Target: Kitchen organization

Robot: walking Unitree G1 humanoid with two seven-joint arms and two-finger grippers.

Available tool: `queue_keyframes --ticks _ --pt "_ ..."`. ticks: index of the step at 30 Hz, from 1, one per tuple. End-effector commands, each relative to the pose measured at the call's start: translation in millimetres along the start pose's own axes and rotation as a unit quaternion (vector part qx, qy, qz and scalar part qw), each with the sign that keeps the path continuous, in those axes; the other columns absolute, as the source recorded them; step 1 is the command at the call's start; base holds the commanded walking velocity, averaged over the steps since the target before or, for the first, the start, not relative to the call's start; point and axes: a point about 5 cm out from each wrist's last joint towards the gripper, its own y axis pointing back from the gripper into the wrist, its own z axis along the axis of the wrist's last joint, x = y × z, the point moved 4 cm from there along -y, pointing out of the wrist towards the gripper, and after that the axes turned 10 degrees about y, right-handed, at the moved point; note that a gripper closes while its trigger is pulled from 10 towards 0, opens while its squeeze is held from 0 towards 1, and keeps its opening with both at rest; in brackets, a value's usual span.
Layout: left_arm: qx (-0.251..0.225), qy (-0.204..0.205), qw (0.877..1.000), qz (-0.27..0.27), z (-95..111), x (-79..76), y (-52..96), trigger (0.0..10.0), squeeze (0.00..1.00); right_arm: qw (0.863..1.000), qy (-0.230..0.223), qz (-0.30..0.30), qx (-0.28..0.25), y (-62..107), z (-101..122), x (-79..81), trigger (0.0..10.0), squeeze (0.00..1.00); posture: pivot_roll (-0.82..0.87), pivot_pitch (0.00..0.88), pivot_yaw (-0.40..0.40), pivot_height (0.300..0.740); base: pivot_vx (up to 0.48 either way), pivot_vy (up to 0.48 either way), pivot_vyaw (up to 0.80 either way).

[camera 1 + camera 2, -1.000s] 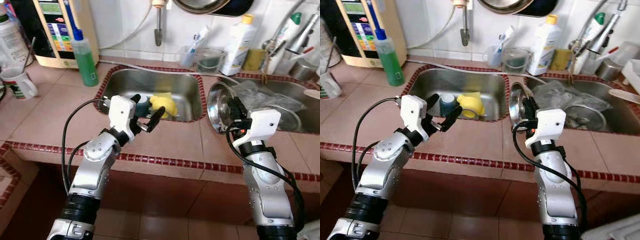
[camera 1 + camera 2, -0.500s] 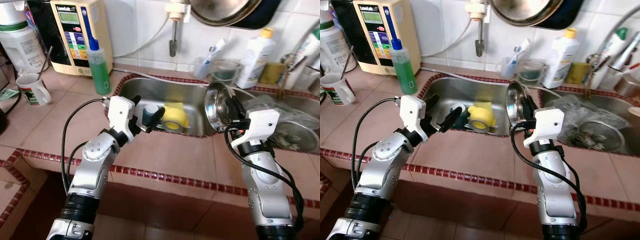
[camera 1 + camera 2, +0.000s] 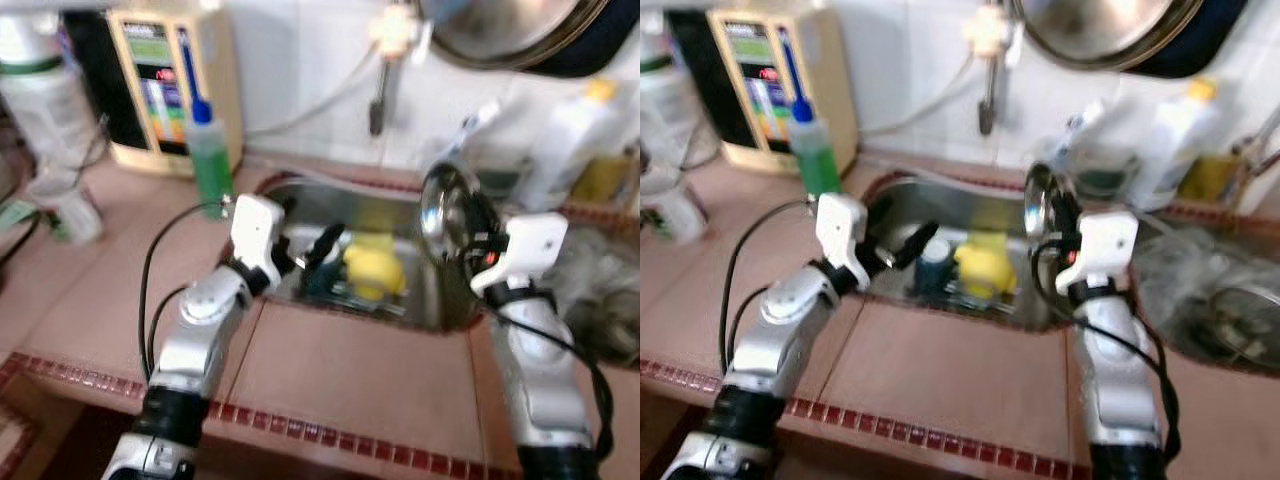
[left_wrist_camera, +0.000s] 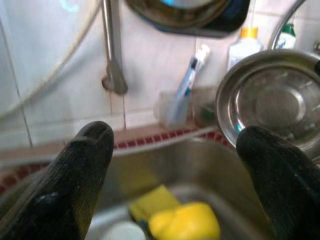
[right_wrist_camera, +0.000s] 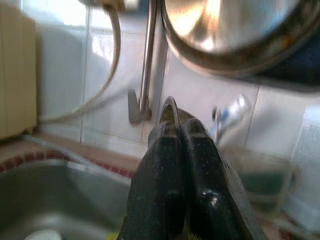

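A round stainless-steel bowl (image 3: 447, 212) is held on edge above the right end of the steel sink basin (image 3: 420, 290), its rim pinched between the closed fingers of the right gripper (image 3: 478, 230); in the right wrist view the two black fingers (image 5: 187, 175) are pressed together over the thin metal rim. The bowl's hollow is turned toward the robot's left, as is seen in the left wrist view (image 4: 272, 102).

The left gripper (image 3: 305, 255) is held at the basin's left rim, at about 9 o'clock from the bowl, with its fingers spread wide and nothing between them. In the basin, between the two grippers, a yellow sponge-like lump (image 3: 372, 270) is seen beside a dark cup (image 3: 933, 265).

At 11 o'clock from the left gripper a green bottle with a blue cap (image 3: 209, 155) stands on the pink tiled counter (image 3: 340, 375), just in front of a cream wall-side appliance with a coloured panel (image 3: 160, 85). At 12 o'clock from the bowl a large steel pan (image 3: 1110, 30) hangs on the white tiled wall. A white bottle with a yellow cap (image 3: 570, 140) stands behind the basin, at 2 o'clock from the bowl. The head views are blurred.
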Motion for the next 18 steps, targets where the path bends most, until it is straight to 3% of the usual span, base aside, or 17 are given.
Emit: queue_keyframes --ticks 1,18 --pt "0.001 -0.006 1.000 0.000 2.5 2.1 1.9 10.0 0.00 1.000 0.000 0.004 -0.023 -2.9 10.1 3.1 10.0 0.00 -0.05 0.000 -0.009 0.740 0.000 0.000 0.00" --pt "0.006 -0.009 1.000 0.003 1.9 2.4 2.7 10.0 0.00 1.000 -0.002 0.006 -0.020 -1.9 8.7 4.3 10.0 0.00 -0.05 0.000 -0.009 0.740 0.000 0.000 0.00"
